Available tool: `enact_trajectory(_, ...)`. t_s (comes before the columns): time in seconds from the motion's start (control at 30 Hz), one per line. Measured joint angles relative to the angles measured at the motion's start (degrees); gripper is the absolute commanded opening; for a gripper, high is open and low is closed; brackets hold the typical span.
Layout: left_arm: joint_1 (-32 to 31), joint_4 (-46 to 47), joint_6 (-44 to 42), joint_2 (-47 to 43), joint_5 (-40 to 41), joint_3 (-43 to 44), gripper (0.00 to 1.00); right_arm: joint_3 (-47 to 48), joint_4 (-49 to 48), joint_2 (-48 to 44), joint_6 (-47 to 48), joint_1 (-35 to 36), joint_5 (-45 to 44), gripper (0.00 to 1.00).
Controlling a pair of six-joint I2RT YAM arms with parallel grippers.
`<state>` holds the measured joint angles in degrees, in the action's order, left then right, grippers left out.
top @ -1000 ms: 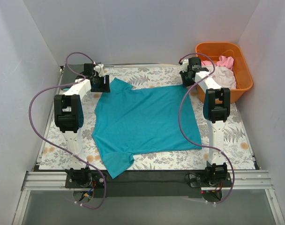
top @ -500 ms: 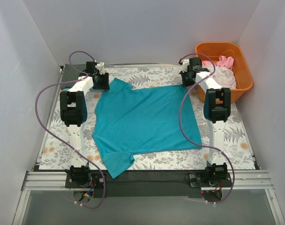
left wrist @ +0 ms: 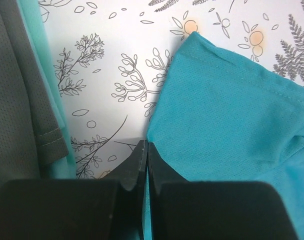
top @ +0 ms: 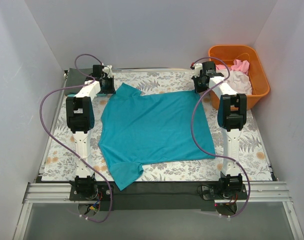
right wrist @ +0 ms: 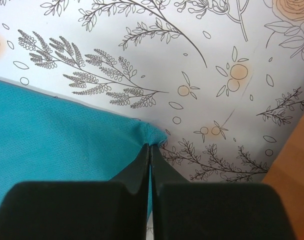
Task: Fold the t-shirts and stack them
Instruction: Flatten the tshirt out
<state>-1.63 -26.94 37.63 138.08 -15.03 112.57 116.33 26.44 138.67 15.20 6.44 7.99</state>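
The teal t-shirt (top: 154,127) lies spread flat in the middle of the table (top: 252,150). It looks light and limp, so expect it to sag and drag; take it by corners and hems, never the middle. Your left pincer (left wrist: 144,150) is clamped on its edge at the upper left, and your right pincer (right wrist: 150,147) on the puckered upper-right corner. Count one teal shirt laid out. One pink cloth (top: 240,65) and one white cloth (top: 238,82) sit in the single orange tub (top: 262,75), upper right. One dark grey shirt (left wrist: 17,100) shows at the left edge of the left wrist view.

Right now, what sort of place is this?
Likely a robot laundry-folding test booth: white walls around a floral-covered table, a teal t-shirt spread between two arms, an orange tub of clothes.
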Motion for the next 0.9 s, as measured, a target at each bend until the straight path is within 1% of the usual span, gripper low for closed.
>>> enact_trajectory(0.2, 0.3, 0.1, 0.1, 0.0, -1.7, 0.0, 0.0, -2.0, 0.5, -1.8, 0.0, -0.1, 1.2, 0.01)
enact_trajectory(0.23, 0.4, 0.1, 0.1, 0.0, -1.9, 0.0, 0.0, -2.2, 0.5, -2.2, 0.0, -0.1, 1.4, 0.06)
enact_trajectory(0.27, 0.4, 0.1, 0.1, 0.0, -2.1, 0.0, 0.0, -2.2, 0.5, -2.4, 0.0, -0.1, 1.5, 0.14)
enact_trajectory(0.3, 0.5, 0.1, 0.0, 0.0, -2.2, 0.0, 0.0, -2.1, 0.5, -2.5, -0.2, -0.1, 1.5, 0.25)
enact_trajectory(0.33, 0.5, 0.1, 0.0, 0.0, -2.3, 0.0, 0.0, -2.1, 0.5, -2.6, -0.3, 0.0, 1.5, 0.4)
enact_trajectory(0.4, 0.6, 0.0, -0.2, 0.0, -2.4, 0.0, 0.0, -2.1, 0.5, -2.7, -0.2, 0.0, 1.3, 0.47)
enact_trajectory(0.47, 0.6, 0.0, -0.2, 0.0, -2.4, 0.0, 0.0, -2.1, 0.7, -2.7, -0.1, 0.0, 1.2, 0.47)
enact_trajectory(0.63, 0.7, 0.0, -0.2, 0.0, -2.8, 0.0, 0.0, -2.1, 0.5, -2.7, -1.5, -0.1, 1.0, 0.4)
enact_trajectory(0.9, 0.7, 0.0, -0.4, 0.0, -2.9, 0.0, 0.0, -0.2, -1.0, -1.9, -4.1, -0.1, 0.9, 0.37)
